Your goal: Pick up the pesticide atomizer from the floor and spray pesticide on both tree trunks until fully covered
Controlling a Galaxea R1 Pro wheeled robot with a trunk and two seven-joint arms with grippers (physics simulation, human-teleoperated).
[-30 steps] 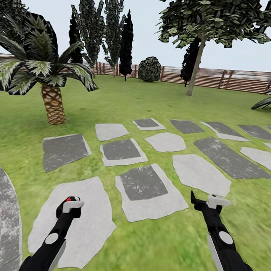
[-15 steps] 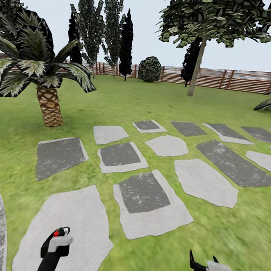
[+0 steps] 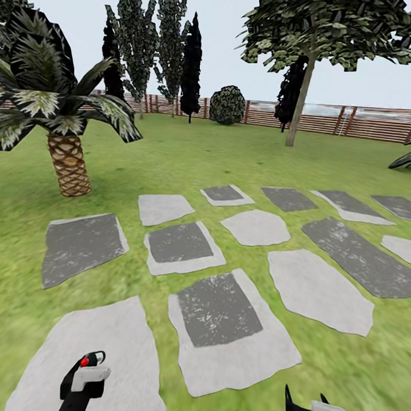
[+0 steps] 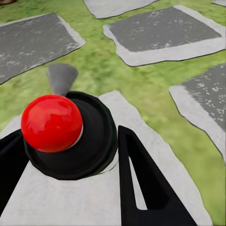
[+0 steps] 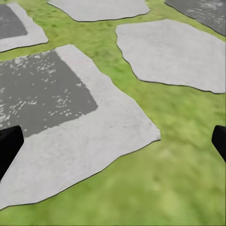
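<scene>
Between my left gripper's (image 4: 70,155) fingers (image 4: 141,183) sits the pesticide atomizer (image 4: 61,134), pinched red-capped end forward for carrying over the paving stones (image 3: 222,317). My right gripper (image 3: 305,408) is spread, empty.

Head view: high, facing forward and down over lawn (image 3: 190,161) toward fence (image 3: 358,121) | wrist views: low, close, aimed at paving stones (image 5: 70,136) | shared: same stones (image 3: 227,329) on grass
</scene>
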